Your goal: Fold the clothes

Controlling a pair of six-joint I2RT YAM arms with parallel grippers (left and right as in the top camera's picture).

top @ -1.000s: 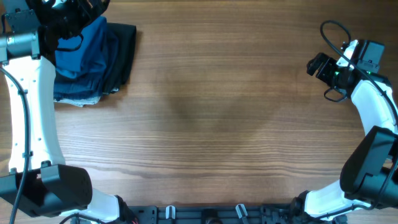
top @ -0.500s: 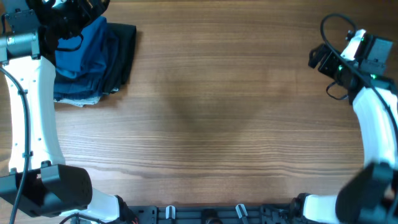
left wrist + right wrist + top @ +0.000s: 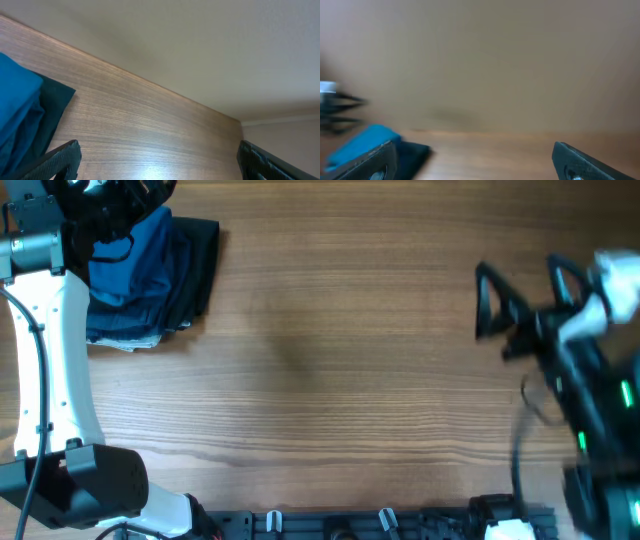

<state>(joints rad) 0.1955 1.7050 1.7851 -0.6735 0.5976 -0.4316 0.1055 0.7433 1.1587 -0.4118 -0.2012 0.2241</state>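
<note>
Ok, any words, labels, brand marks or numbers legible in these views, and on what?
No readable text anywhere. The bright blue fabric garment, the dark garments stacked with it and the brown wooden table carry no print. The white and black right arm is motion-blurred; any marking on it cannot be read.

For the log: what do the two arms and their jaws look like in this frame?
The left arm has white links, black joint housings and a thin black cable running alongside. The right arm is motion-blurred: black and white, with looping black cables and small green lights. In both wrist views the jaws are flat, matte black.
</note>
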